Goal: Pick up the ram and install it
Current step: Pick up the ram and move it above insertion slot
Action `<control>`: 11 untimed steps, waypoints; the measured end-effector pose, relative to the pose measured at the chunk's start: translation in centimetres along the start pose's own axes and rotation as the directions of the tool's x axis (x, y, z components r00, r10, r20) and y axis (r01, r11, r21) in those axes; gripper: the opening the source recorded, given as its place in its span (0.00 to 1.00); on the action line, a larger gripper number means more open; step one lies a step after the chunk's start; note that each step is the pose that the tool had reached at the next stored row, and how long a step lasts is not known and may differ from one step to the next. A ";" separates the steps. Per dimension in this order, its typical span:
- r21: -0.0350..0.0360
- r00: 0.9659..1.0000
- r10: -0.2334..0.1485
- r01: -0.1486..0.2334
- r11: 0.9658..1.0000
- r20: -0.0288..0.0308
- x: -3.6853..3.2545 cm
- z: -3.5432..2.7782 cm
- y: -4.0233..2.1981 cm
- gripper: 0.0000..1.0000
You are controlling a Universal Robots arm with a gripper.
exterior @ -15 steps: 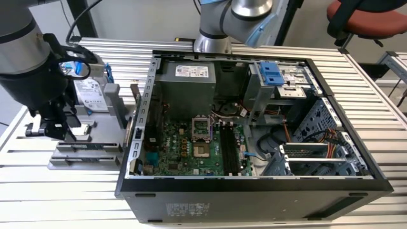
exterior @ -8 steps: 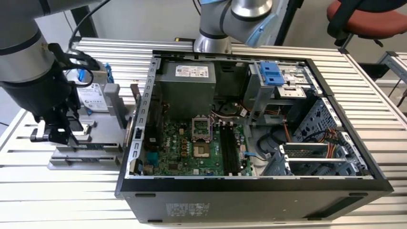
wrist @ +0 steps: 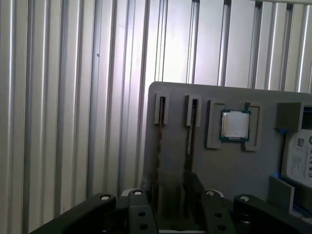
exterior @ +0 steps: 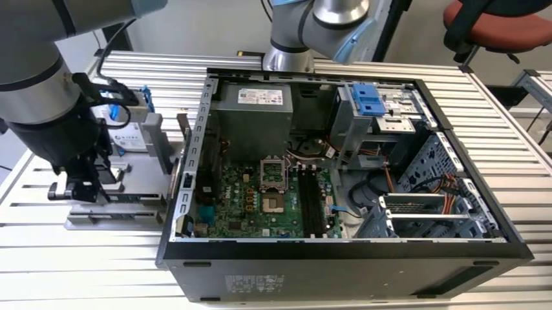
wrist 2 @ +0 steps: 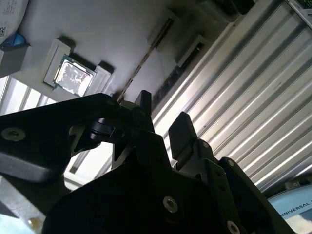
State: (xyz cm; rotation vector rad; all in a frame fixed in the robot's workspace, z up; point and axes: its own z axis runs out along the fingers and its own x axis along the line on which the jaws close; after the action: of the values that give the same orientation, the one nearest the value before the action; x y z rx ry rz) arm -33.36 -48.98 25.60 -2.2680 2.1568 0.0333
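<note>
We find the gripper (wrist: 170, 200) poised over the grey fixture (wrist: 234, 170), jaws parted and holding nothing, lined up with the ram (wrist: 160, 141), which stands on edge in its slot, presumably so that both flat faces can be pinched

ram (wrist: 191, 136) on edge in tray (wrist: 234, 170)

Exterior view high above computer case (exterior: 345, 255), both wrist views close on tray (wrist: 229, 165) (wrist 2: 97, 29)
</note>
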 end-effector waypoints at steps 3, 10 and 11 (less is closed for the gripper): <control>0.000 1.000 0.011 -0.011 1.000 0.000 0.16 0.46 0.01 1.00; 0.001 1.000 0.027 -0.027 1.000 0.000 0.37 1.59 0.01 1.00; 0.001 1.000 0.027 -0.027 1.000 0.000 0.39 1.74 0.01 1.00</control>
State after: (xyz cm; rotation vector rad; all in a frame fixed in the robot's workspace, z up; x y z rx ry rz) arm -33.37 -49.33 23.86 -2.2390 2.1867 0.0330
